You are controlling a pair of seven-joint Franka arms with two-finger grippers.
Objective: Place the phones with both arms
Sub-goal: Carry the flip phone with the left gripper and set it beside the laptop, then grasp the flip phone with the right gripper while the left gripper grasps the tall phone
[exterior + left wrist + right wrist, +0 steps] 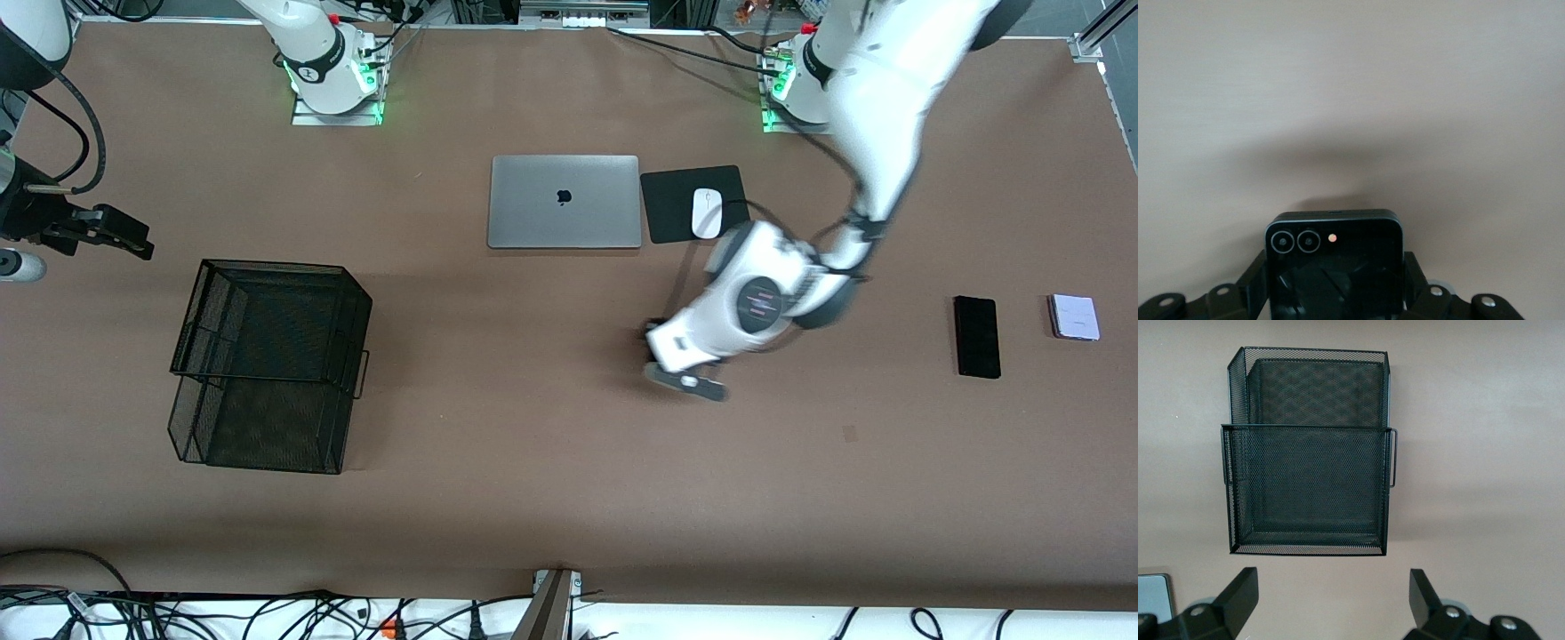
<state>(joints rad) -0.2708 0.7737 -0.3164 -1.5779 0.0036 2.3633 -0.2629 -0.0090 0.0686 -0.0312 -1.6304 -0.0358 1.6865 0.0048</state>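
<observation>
My left gripper (pixel 654 340) hangs low over the middle of the table, between the laptop and the front edge. It is shut on the small squarish black phone (pixel 1333 267), whose two camera lenses face the left wrist view; its fingers (pixel 1255 280) press the phone's two sides. The long slim black slab (pixel 976 336) and the pale lavender-white phone (pixel 1074 316) lie flat side by side at the left arm's end. My right gripper (pixel 120 236) is open and empty over the right arm's end of the table, its fingers (pixel 1238 593) wide apart.
A black wire mesh basket (pixel 267 364) with two compartments stands toward the right arm's end; it also shows in the right wrist view (pixel 1308 453). A closed silver laptop (pixel 564 202) lies mid-table, with a white mouse (pixel 707 213) on a black pad (pixel 671 204) beside it.
</observation>
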